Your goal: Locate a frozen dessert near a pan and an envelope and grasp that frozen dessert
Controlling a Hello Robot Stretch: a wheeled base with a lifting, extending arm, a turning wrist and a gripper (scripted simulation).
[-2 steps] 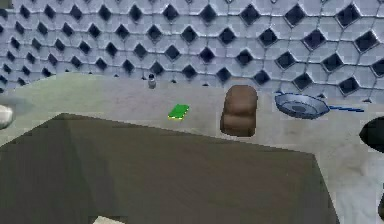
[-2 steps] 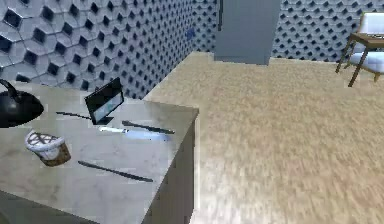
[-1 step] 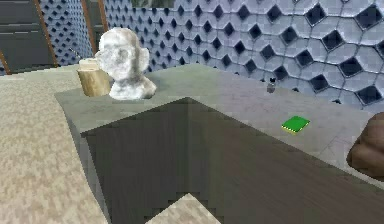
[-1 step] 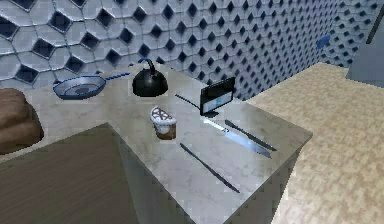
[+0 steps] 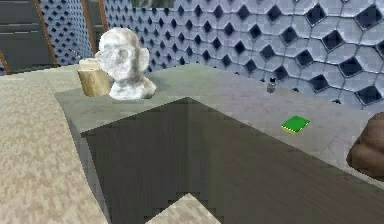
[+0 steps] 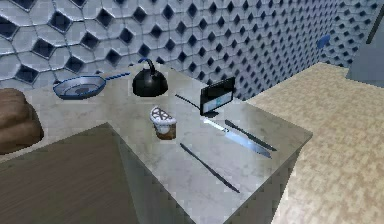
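the small white-topped cup (image 6: 163, 121), prob the frozen dessert, is sitting on the counter (image 6: 265, 165) near its inner corner, w/ a black kettle (image 6: 150, 80) just behind, a knife (image 6: 240, 135) lying to its right and the pan (image 6: 80, 88) further left. can't tell how the jaws are standing. risk: the cup is looking light, so an off-line reach could be tipping it or bumping the kettle & knife.

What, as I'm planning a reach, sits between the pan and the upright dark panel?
A black kettle sits between them, seen in the arm side view.
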